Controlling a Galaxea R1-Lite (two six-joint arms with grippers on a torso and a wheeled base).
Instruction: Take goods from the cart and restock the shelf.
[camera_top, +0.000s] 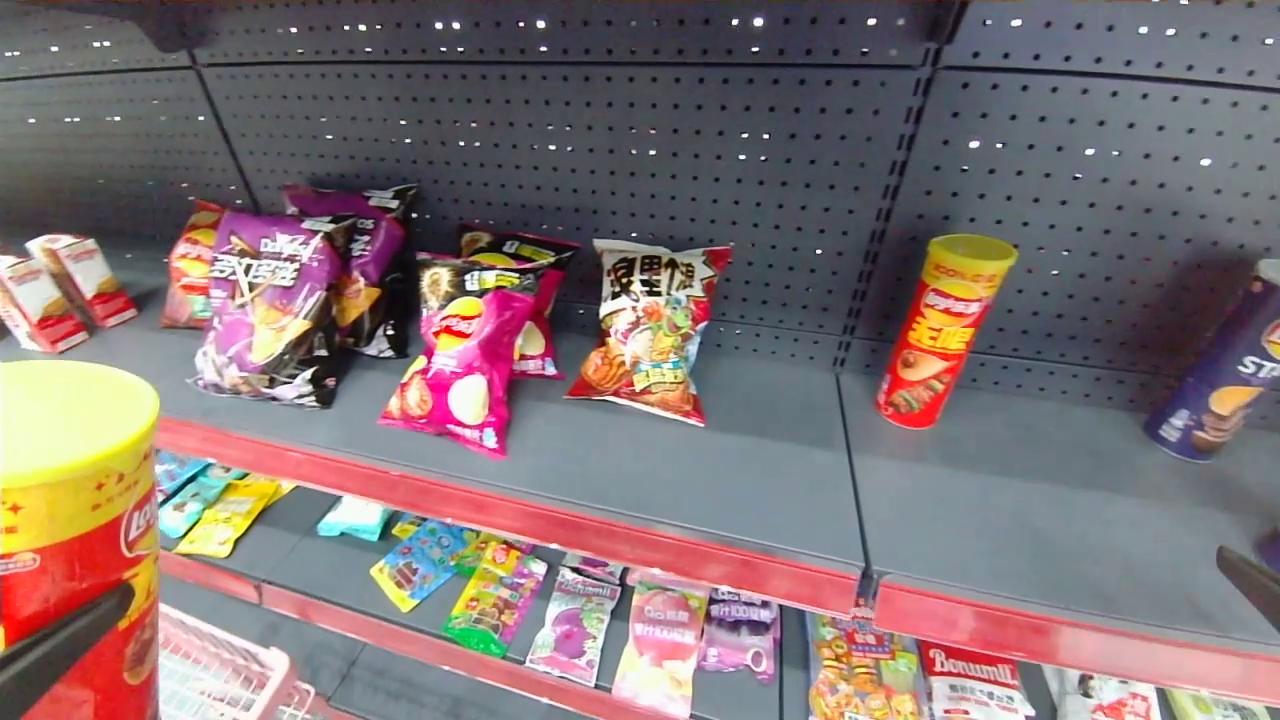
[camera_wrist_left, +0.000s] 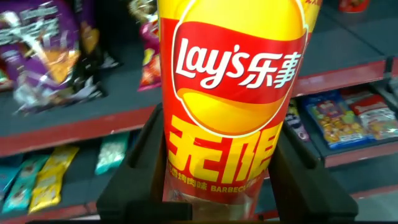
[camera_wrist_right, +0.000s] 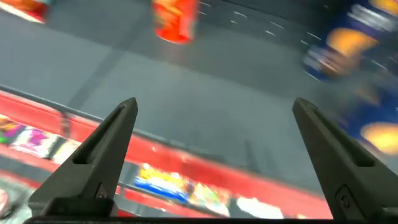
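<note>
At near left, low in the head view, the held chip can (camera_top: 70, 520), red with a yellow lid, is upright and off the shelf, above the pink cart basket (camera_top: 220, 680). The left gripper (camera_wrist_left: 217, 180) is pinching the can low on its body, one finger on each side, label facing the wrist camera. The right gripper (camera_wrist_right: 214, 112) is spread wide with nothing between its fingers, hanging at near right over the front of the shelf (camera_top: 760, 470). On the shelf, the matching red can (camera_top: 945, 330) stands upright right of centre, with the blue can (camera_top: 1220, 370) leaning at far right. The white-and-red bag (camera_top: 650, 330), pink bag (camera_top: 460, 350) and purple bag (camera_top: 265, 310) stand in a loose row left of centre, and small boxes (camera_top: 60, 290) sit at far left. Bare deck lies between the white-and-red bag and the red can. My read on the step: pick done, carry-to-shelf in hand, not yet placed. The next move calls for lifting the can over the red front lip, moving right and far, and setting it down flat just beside its twin. It needs to be kept vertical because the can is tall and tip-prone, and the bags need clearance on the way across.
</note>
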